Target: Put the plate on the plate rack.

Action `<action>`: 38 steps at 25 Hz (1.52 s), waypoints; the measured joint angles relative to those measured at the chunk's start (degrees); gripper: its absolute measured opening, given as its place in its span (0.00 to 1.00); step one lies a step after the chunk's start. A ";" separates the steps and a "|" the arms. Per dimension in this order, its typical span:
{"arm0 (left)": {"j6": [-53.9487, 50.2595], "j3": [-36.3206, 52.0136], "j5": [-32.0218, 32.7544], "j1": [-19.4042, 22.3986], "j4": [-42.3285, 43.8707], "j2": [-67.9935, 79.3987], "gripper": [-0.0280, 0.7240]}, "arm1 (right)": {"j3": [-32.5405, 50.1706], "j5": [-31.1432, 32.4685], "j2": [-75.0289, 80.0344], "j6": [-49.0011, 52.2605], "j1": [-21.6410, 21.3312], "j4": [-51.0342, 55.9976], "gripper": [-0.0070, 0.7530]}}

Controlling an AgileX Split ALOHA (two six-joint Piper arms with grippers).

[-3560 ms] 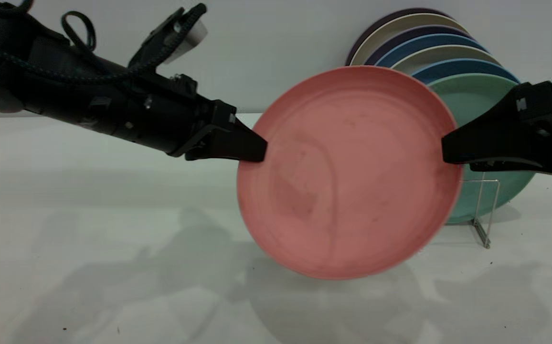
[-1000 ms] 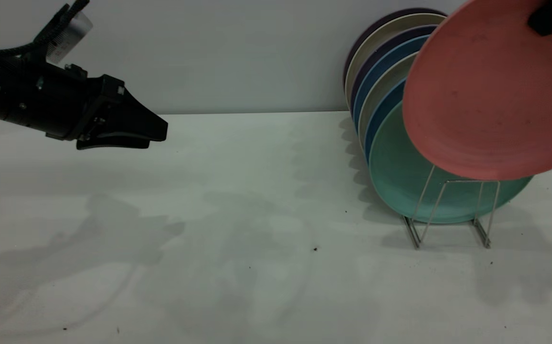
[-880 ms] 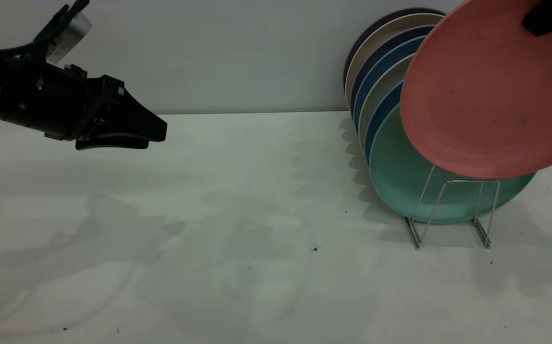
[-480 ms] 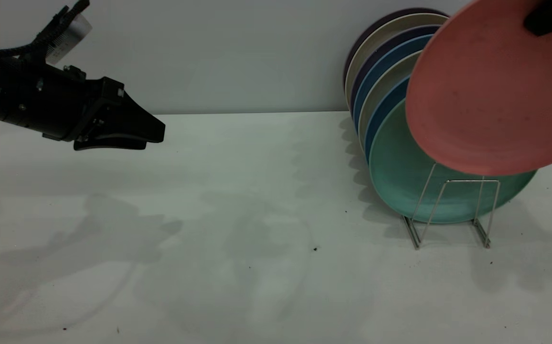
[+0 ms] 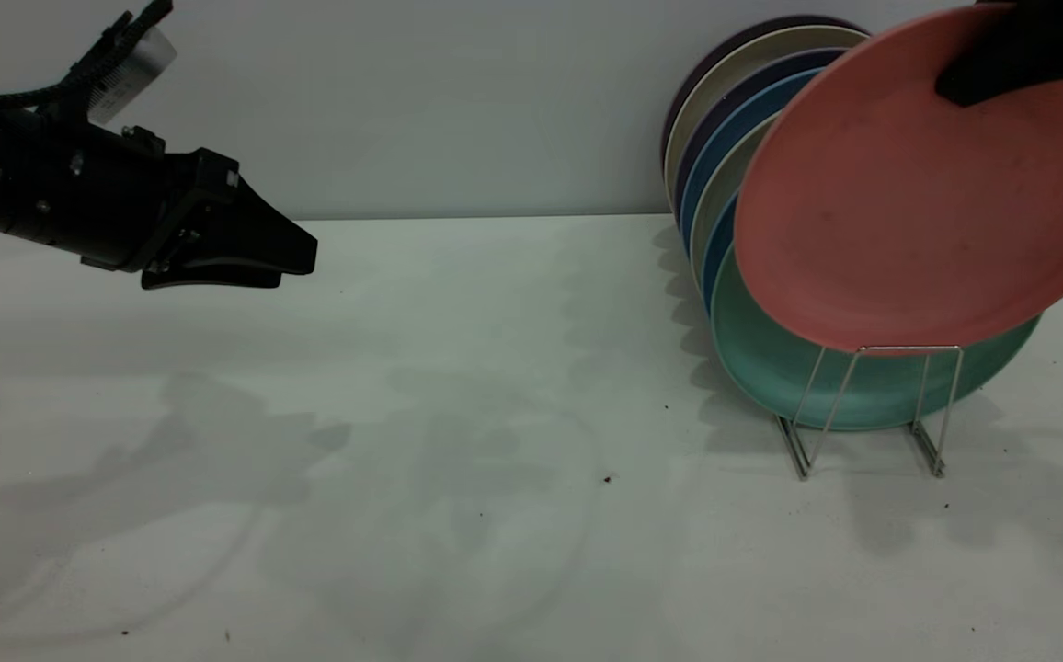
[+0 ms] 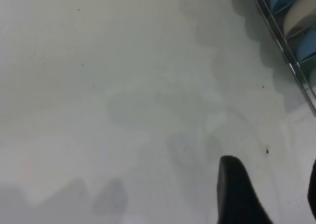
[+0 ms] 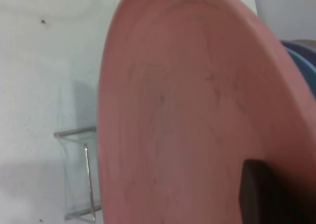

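Salmon-pink, the plate (image 5: pixel 918 184) hangs tilted above the rack (image 5: pixel 872 409), clamped at its top rim by the right gripper (image 5: pixel 1000 64), and could clip the green plate (image 5: pixel 771 359) or miss the front loop; left gripper (image 5: pixel 288 262), jaws apart, idles over the worktop (image 5: pixel 403 414).

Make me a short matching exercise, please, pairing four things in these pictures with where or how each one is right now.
Things:
1. plate
2. green plate
3. left gripper
4. rack

States:
A. stands on the table, its front slot empty
B. hangs over the table far from the plates, holding nothing
C. held tilted in the air by the right gripper
D. frontmost of the plates standing in the rack

Pairs: 1-C, 2-D, 3-B, 4-A
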 joint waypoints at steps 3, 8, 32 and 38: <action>0.00 0.00 -0.13 0.00 0.00 0.00 0.55 | 0.00 0.06 0.71 0.00 0.00 0.00 0.14; 0.00 0.00 -0.24 0.00 0.63 0.00 0.55 | 0.00 0.18 3.06 0.00 0.00 0.00 0.14; -5.72 0.00 -4.67 0.17 2.39 -0.19 0.55 | -0.47 5.83 4.26 8.97 0.00 0.10 0.41; -27.00 0.00 -9.24 2.67 22.37 -5.36 0.55 | -0.47 7.47 -1.27 52.57 0.00 -1.33 0.41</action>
